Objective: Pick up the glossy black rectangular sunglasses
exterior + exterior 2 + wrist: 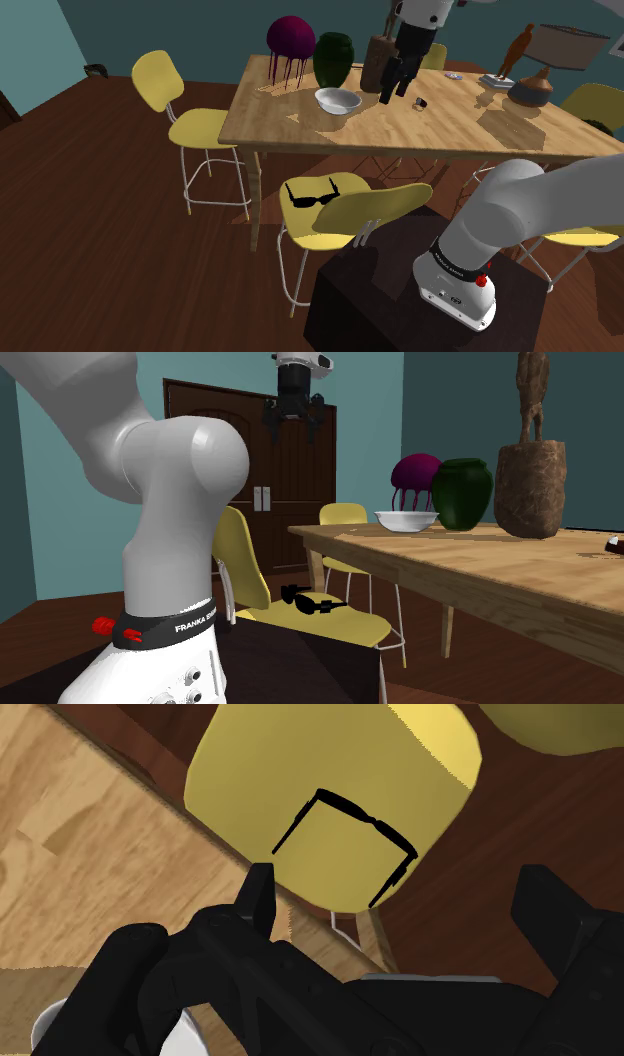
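Beside table [290,120], sunglasses [313,196] on chair [300,224]

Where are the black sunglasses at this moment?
In the shoulder view's lower middle, the sunglasses lie on the yellow chair seat, between the wooden table and the stand.

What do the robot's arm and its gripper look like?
The arm has glossy white, rounded links. Near its base runs a black band with white FRANKA lettering and a small red tab. The gripper is all black, with two angular fingers.
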